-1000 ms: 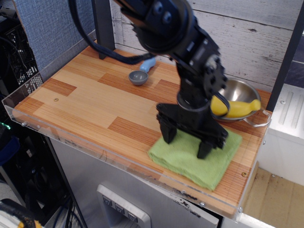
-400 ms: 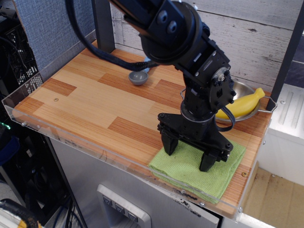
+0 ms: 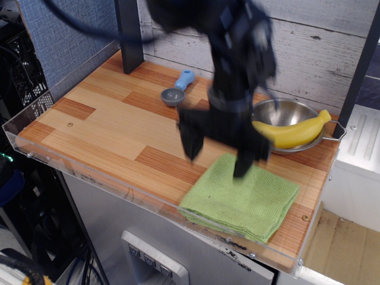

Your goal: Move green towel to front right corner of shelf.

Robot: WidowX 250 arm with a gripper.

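Observation:
The green towel (image 3: pixel 240 199) lies flat and folded at the front right corner of the shelf (image 3: pixel 113 127), close to the clear acrylic rim. My gripper (image 3: pixel 218 151) hangs above the towel's back left edge, blurred by motion. Its two black fingers (image 3: pixel 191 138) stand wide apart and hold nothing. The towel is free of the gripper.
A steel pan (image 3: pixel 291 122) with a yellow banana (image 3: pixel 291 132) in it stands behind the towel at the right. A grey scoop with a blue handle (image 3: pixel 176 90) lies at the back middle. A dark post (image 3: pixel 129 35) rises at the back left.
The gripper pressed on the towel and slid it toward the front right corner. Now it has lifted up and back to the left, leaving the towel on the shelf.

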